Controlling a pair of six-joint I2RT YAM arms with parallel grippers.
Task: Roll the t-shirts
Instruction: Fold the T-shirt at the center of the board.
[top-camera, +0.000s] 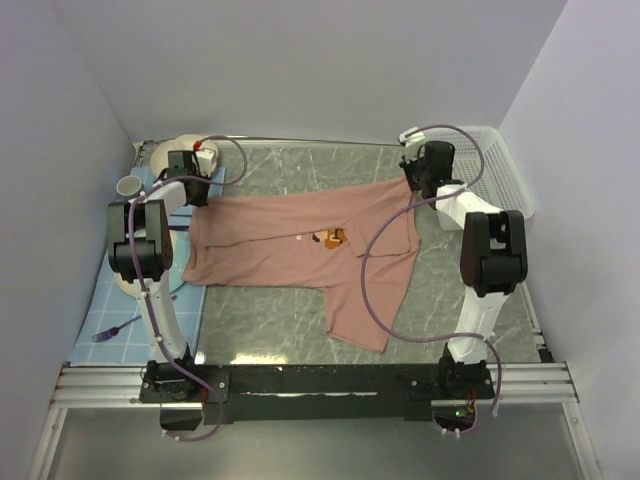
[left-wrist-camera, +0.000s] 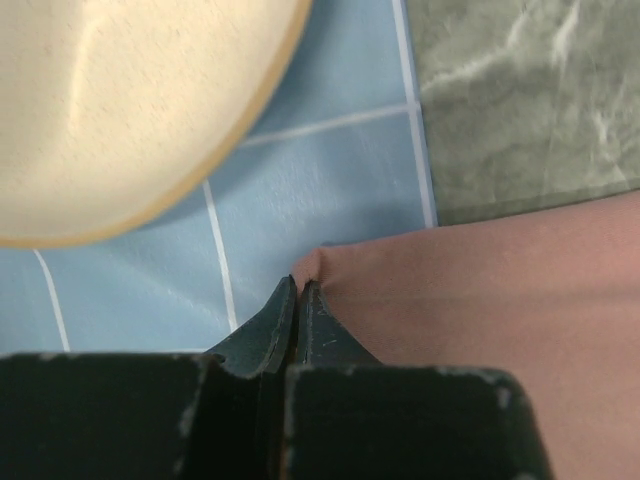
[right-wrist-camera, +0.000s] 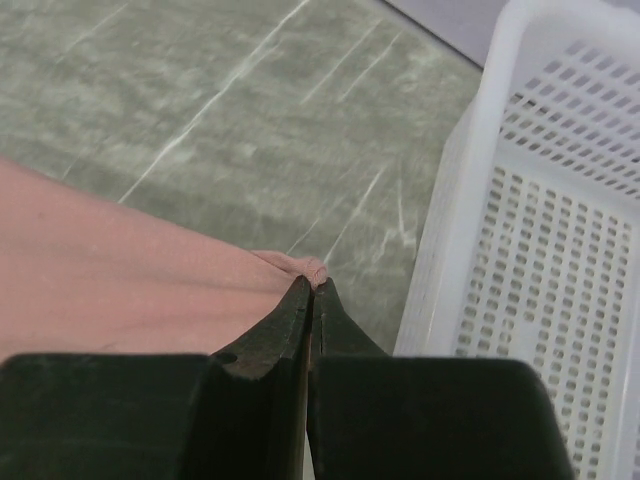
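Two grippers, both at the far side of the table, and both are nipped down tight on cloth. The left gripper has its jaws pressed together on a little bunched corner of the dusty-pink t-shirt, right over the blue tiled mat, with a cream round dish just beyond it. Over on the other side, the right gripper is pinched just as firmly on a small fold of the shirt's edge, above green marble, with the white perforated basket just beside it.

From above, the shirt lies stretched crosswise between the two grips, mostly flat on the marble, its small orange-brown chest print facing up near the middle. One part of it trails toward the near edge, right of centre. Its left end overlaps the blue mat. A grey cup sits on the mat near the left arm.
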